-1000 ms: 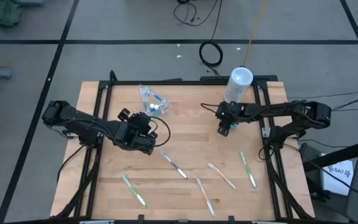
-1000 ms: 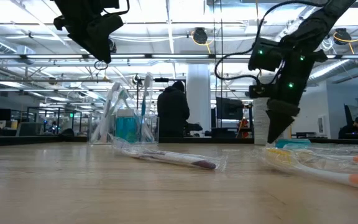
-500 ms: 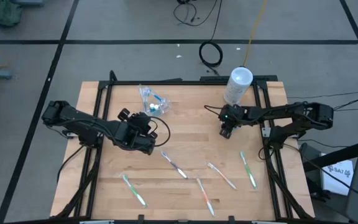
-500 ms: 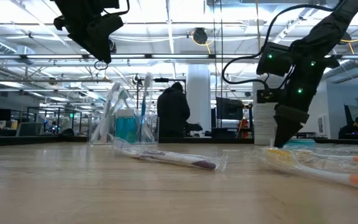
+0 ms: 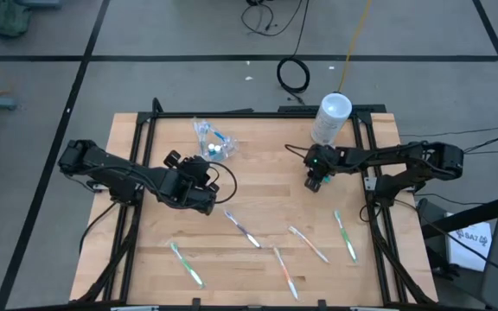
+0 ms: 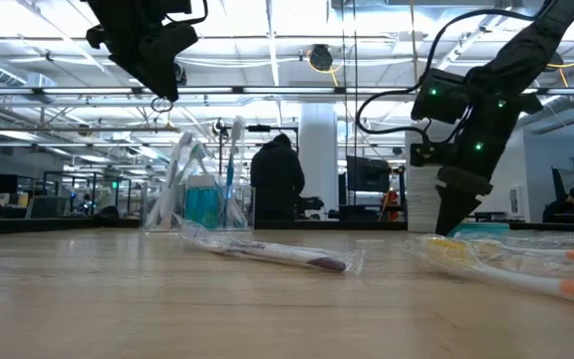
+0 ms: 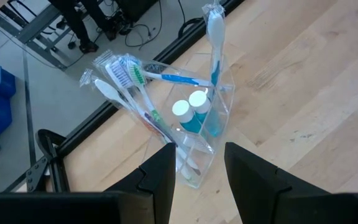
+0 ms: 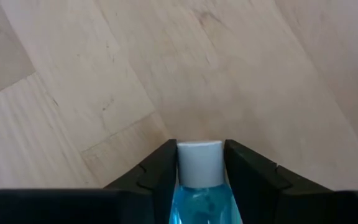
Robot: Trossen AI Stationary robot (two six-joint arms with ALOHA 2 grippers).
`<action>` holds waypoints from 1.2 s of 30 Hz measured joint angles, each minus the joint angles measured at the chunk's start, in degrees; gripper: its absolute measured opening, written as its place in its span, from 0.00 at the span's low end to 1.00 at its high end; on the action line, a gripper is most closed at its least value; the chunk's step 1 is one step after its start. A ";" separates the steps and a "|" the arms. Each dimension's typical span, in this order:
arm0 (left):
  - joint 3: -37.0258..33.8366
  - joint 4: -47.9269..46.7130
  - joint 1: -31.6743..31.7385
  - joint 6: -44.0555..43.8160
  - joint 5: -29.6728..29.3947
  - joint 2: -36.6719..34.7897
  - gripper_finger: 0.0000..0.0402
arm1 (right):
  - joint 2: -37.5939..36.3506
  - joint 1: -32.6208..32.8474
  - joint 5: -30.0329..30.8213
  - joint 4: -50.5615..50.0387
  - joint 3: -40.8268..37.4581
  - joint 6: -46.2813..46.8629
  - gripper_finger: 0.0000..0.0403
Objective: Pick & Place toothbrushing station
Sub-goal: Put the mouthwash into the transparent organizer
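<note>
Tube (image 8: 198, 180) — teal-blue body, white cap — sits between the right gripper (image 8: 197, 163) fingers (image 8: 159, 168), which press both sides of it, low over the table (image 5: 266, 186) near its right rear. Clear rigid holder w/ brushes and two more tubes stands at rear centre-left. Left gripper (image 7: 196, 168) hovers nearby, jaws parted, nothing held. Five brushes lie toward the front.

No readable text, labels or numbers anywhere except on white sheet (image 5: 471, 234) beside table: large print, about "SA7".

Blue white-capped tube (image 8: 197, 180) between fingers (image 8: 157, 171), toothbrushes (image 5: 247, 231) scattered
</note>
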 joint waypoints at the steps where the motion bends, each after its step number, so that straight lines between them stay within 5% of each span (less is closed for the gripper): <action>1: 0.00 0.00 0.00 0.00 0.00 0.00 0.36 | -0.02 -0.03 -0.61 0.59 -0.01 0.79 0.33; 10: 0.00 0.00 0.00 0.00 0.00 0.00 0.36 | -0.02 -0.11 -1.41 1.99 -0.03 1.51 0.23; 24: 0.00 0.00 0.00 0.00 0.00 0.00 0.36 | 0.04 -0.07 -2.10 7.43 -0.05 2.25 0.23; 36: 0.00 0.00 0.00 0.00 0.00 0.00 0.36 | 0.28 0.17 -11.91 19.82 -0.25 2.50 0.24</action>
